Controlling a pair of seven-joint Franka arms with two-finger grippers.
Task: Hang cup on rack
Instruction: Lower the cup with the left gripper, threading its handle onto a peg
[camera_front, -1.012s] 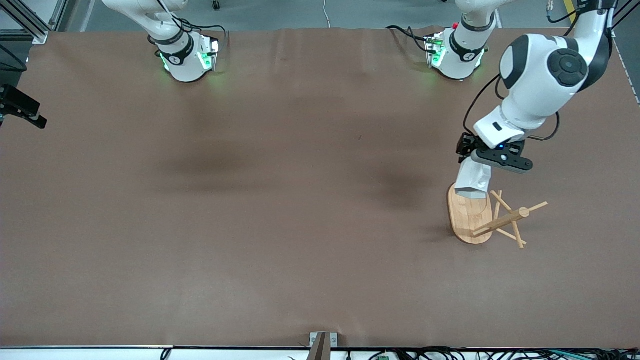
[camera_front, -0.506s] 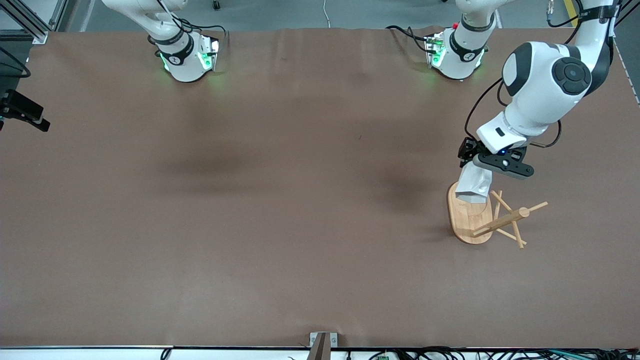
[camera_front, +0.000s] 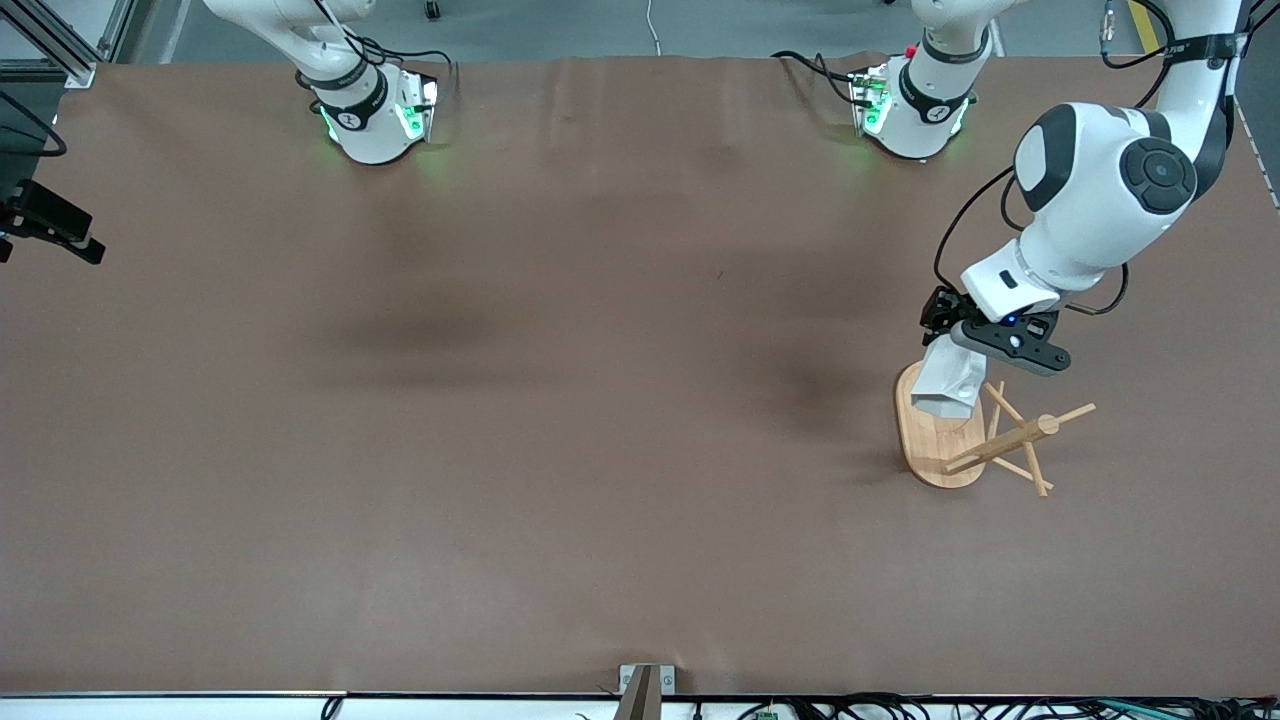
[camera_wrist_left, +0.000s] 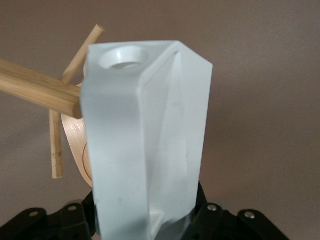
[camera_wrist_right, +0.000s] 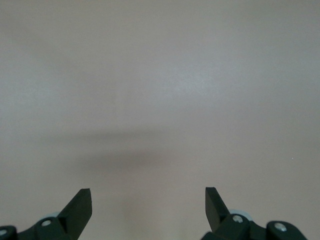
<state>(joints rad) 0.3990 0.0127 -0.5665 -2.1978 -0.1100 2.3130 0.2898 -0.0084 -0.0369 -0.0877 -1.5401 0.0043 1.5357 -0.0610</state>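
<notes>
My left gripper (camera_front: 962, 343) is shut on the white faceted cup (camera_front: 948, 381) and holds it over the rack's oval bamboo base (camera_front: 932, 453), close beside the post (camera_front: 1012, 438) and its crossing pegs. In the left wrist view the cup (camera_wrist_left: 150, 140) fills the middle, its blocky handle with the round hole (camera_wrist_left: 123, 56) pointing away from the gripper (camera_wrist_left: 150, 220). A bamboo peg (camera_wrist_left: 35, 85) ends right at the cup's side. My right gripper (camera_wrist_right: 148, 200) is open and empty over bare table; it shows at the right arm's end of the table (camera_front: 50, 225).
The brown table (camera_front: 560, 400) holds only the rack, which stands near the left arm's end. The two arm bases (camera_front: 375, 115) (camera_front: 915, 105) stand along the edge farthest from the front camera.
My left gripper has carried the cup slightly lower, closer to the rack's post and pegs. The right gripper has drifted a little at the table's end.
</notes>
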